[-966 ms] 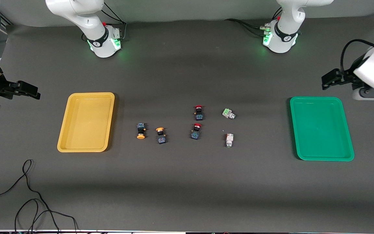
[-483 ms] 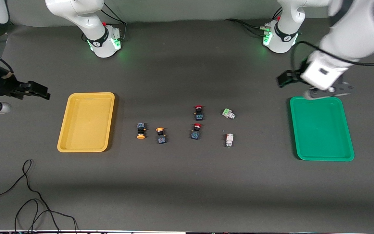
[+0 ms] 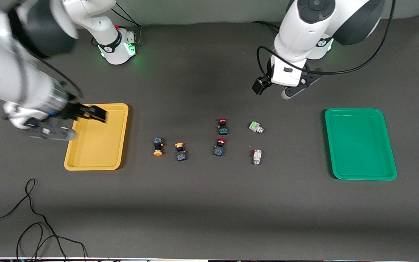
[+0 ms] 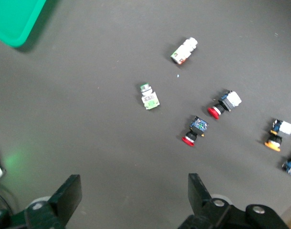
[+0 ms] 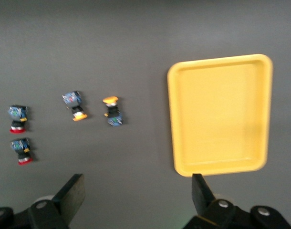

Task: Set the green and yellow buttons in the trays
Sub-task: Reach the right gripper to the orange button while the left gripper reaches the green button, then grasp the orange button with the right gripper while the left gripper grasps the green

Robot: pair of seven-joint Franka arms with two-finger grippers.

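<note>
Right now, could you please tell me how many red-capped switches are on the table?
2. One red-capped switch lies mid-table, beside the green-capped switch; the second red-capped switch lies just nearer the front camera. None seems hidden.

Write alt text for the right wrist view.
The right gripper, fingers open, hangs over dark table beside an empty yellow plastic tray. Two orange-capped push-button switches and two red-capped switches lie loose on the table.
</note>
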